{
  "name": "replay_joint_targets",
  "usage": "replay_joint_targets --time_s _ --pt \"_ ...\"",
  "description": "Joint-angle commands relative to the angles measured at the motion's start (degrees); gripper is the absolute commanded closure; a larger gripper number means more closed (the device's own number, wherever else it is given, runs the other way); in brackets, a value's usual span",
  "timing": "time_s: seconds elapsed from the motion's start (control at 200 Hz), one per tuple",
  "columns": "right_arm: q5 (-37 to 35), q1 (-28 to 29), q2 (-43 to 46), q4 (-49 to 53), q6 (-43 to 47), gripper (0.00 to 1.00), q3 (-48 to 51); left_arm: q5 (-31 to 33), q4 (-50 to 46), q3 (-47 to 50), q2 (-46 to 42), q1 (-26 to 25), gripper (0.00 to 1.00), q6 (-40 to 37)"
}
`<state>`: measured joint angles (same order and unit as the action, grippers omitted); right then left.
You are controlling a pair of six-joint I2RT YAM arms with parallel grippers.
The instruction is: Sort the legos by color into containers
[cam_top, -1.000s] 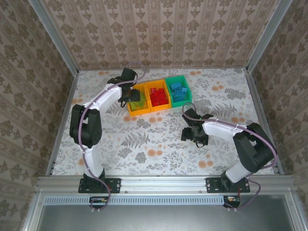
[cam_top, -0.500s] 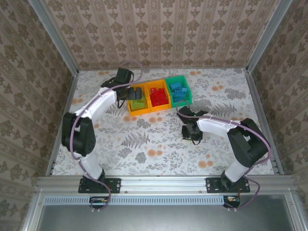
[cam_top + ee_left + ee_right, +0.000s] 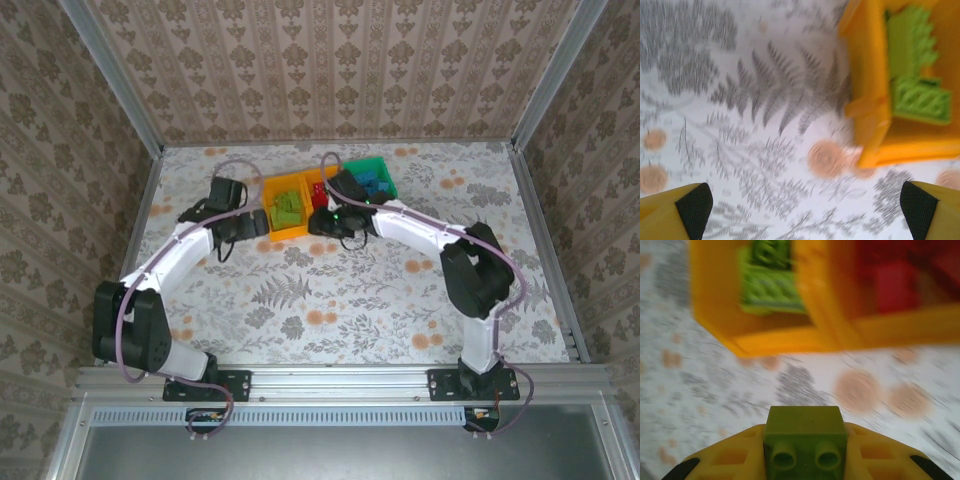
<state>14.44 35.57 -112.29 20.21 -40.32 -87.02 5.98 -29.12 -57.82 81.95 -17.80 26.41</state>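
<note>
White arms both reach toward the containers (image 3: 290, 235) at upper centre of the top view. The left gripper (image 3: 255, 225) sits just left of the bin of green legos (image 3: 287, 208), with its arm stretched up from lower left. The right gripper (image 3: 322, 225) is at the bins' near edge, forearm angling in from the right, jaw gap unreadable here.

Left wrist view: the fingers (image 3: 690, 206) are spread wide at the bottom corners, nothing between them, above the table (image 3: 740, 125).

Right wrist view: the jaws are pinched on a lime lego (image 3: 806, 432) at bottom centre, with the bins blurred above.
</note>
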Motion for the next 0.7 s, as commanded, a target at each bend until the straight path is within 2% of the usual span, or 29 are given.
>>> replay_joint_targets --time_s 0.0,0.36,0.48,0.555,0.695 --pt "9.83 -1.20 -6.23 -3.91 -3.63 0.76 -7.61 -0.72 0.79 4.63 -5.14 0.31 0.00 2.52" --pt "12.45 -2.78 -20.00 -4.25 -9.12 0.73 -26.42 -0.13 2.86 17.09 -16.72 0.97 0.00 5.97" --pt "12.19 -2.88 -22.97 -1.22 -9.08 0.63 -32.29 -0.18 1.88 17.74 -17.09 1.08 0.00 5.93" --pt "11.52 -3.01 -23.82 -0.65 -9.24 0.53 -33.57 -0.09 1.52 18.05 -17.31 1.06 0.00 6.10" --pt "10.90 -3.47 -23.93 -1.05 -9.76 0.45 -33.83 -0.44 2.69 19.71 -18.14 1.15 0.00 6.80"
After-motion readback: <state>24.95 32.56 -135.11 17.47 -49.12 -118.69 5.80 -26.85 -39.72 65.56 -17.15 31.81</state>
